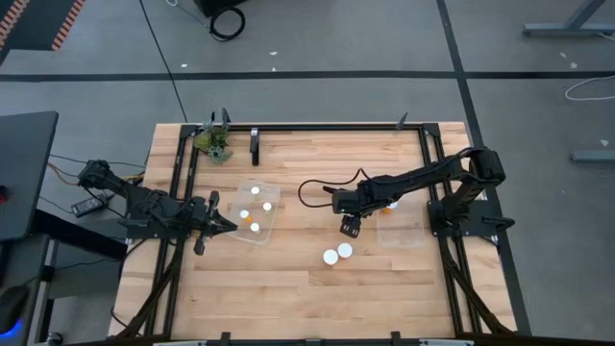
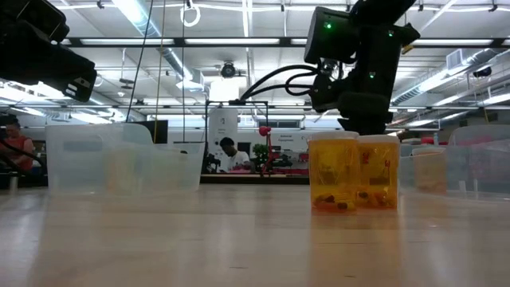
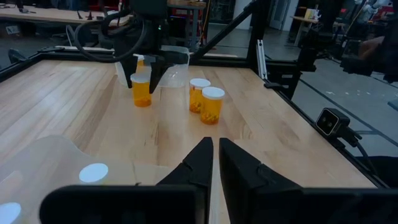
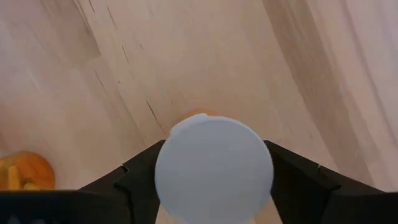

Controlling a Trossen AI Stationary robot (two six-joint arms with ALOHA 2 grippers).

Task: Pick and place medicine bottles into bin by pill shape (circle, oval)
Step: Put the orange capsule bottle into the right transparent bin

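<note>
My right gripper point(image 1: 350, 228) stands mid-table, fingers pointing down, shut on an orange medicine bottle with a white cap point(image 4: 214, 168); it also shows in the left wrist view point(image 3: 142, 92). Two more capped bottles point(image 1: 337, 253) stand upright on the wood just nearer the table's front edge, side by side in the low view point(image 2: 355, 171). A clear bin point(image 1: 273, 231) at the left holds several white-capped bottles. My left gripper point(image 1: 223, 224) is shut and empty beside that bin's left side. My right gripper pinches the bottle at its round white cap point(image 4: 186, 134) between its two fingers point(image 4: 134, 180), one on each side. The fingers come from above, pointing down. The bottle stays upright below them; whether its base rests on the wood I cannot tell.
A second clear bin point(image 1: 404, 231) lies at the right under the right arm, with something orange point(image 1: 391, 204) in it. A green plant clump point(image 1: 213, 144) sits at the far left corner. A black frame point(image 1: 327, 126) edges the table. Bare wood lies toward the front edge.
</note>
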